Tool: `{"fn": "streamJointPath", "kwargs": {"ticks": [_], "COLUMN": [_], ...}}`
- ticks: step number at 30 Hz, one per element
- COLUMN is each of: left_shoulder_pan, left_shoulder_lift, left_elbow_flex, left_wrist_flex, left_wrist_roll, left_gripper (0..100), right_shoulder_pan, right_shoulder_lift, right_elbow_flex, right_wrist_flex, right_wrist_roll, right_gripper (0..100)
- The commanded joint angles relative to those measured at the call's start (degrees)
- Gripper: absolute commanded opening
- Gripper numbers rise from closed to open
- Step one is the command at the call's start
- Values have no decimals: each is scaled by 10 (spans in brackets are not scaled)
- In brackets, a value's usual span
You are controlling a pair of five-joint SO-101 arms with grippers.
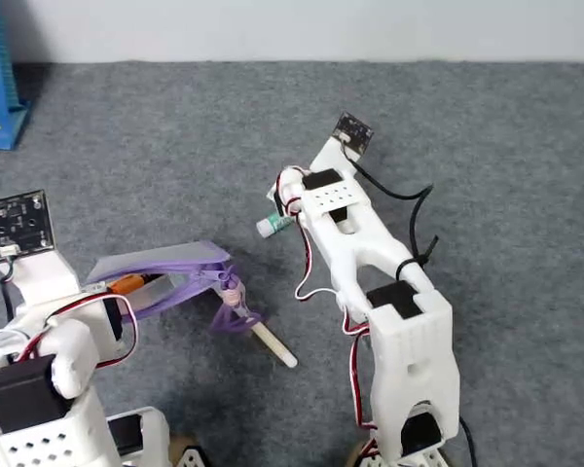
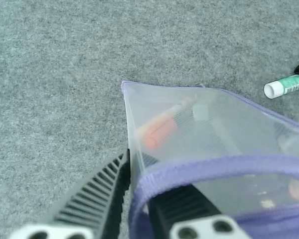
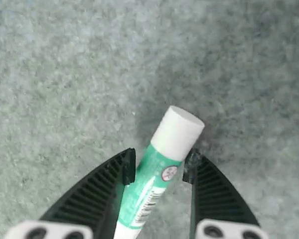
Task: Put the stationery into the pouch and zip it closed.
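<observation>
Noted rough, matt grey carpet cloth across the table. Found the pouch made of thin frosted plastic, half see-through and faintly shiny, edged with matt purple woven tape. Saw a smooth orange thing blurred through its wall, material unclear. Judged the glue stick smooth plastic, with a satin white cap and a glossy green printed label. Made out ribbed matt black plastic on the left gripper and the right gripper. Took the arm shells for matt white plastic.
</observation>
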Motion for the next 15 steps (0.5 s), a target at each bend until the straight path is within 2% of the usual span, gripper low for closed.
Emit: {"fn": "streamJointPath", "kwargs": {"ticks": [1,4,8,11,15], "left_shoulder_pan": [-3,-3,-3,-3,-1], "left_shoulder_lift": [4,4,4,4,4], "left_elbow_flex": [0,0,0,0,0], "left_wrist_flex": [0,0,0,0,0], "left_wrist_roll": [4,4,4,4,4], "left_gripper": [11,11,11,11,11], "right_shoulder_pan": [15,20,31,37,36], "right_shoulder_lift": [7,11,11,5,-37], "right_elbow_flex": [-40,-44,-44,-50,-71], "right_wrist_flex": [-10,4,6,34,126], "right_wrist_roll": [7,7,9,11,33], "right_gripper": [169,132,2,17,8]}}
